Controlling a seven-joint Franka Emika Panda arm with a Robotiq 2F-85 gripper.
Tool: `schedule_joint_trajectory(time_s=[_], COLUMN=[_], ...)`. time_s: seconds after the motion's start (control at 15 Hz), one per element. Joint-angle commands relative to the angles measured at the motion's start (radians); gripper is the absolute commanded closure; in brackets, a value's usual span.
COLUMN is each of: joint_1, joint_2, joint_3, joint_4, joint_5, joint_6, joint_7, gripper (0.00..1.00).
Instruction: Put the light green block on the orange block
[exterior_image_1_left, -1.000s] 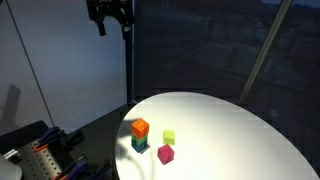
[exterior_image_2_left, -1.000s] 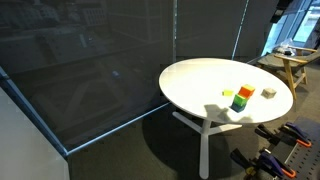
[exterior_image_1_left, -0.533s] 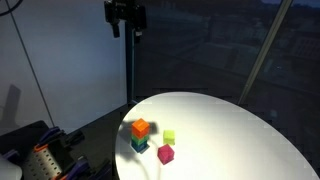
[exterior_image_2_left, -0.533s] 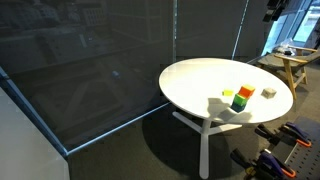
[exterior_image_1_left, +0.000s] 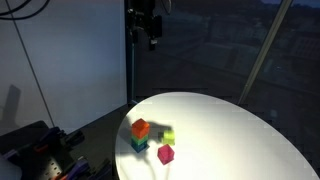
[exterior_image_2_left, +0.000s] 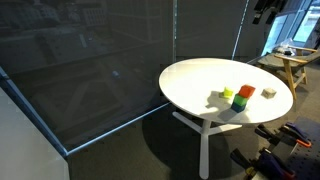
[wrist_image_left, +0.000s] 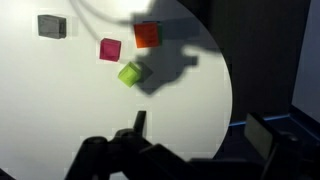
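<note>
Claw spread wide, nothing held, hanging high above bench (good height for survey before I descend). Nearest to me: light green block, flat on bench, just short of orange block, not touching it. Magenta cube beside orange block. Orange block sits atop green cube, so my target is raised. Grey cube well apart from orange block.

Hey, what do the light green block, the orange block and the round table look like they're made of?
Light green block: likely painted wood or plastic; flat even colour, crisp edges, no glare. Orange block: same look, solid matte colour. Table: smooth white top, perhaps laminate; uniform surface showing soft shadows. Grain too small to tell.
</note>
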Motion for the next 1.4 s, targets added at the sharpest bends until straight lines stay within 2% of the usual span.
schedule_joint_trajectory(time_s=[0.0, 1.33], joint_1=[-0.025, -0.118], joint_2=[0.09, 0.445], joint_3=[-0.007, -0.031], joint_4=[0.077, 0.242], joint_5=[0.026, 0.094], joint_6=[0.003, 0.04], joint_7=[0.048, 0.182], gripper=[0.0, 0.0])
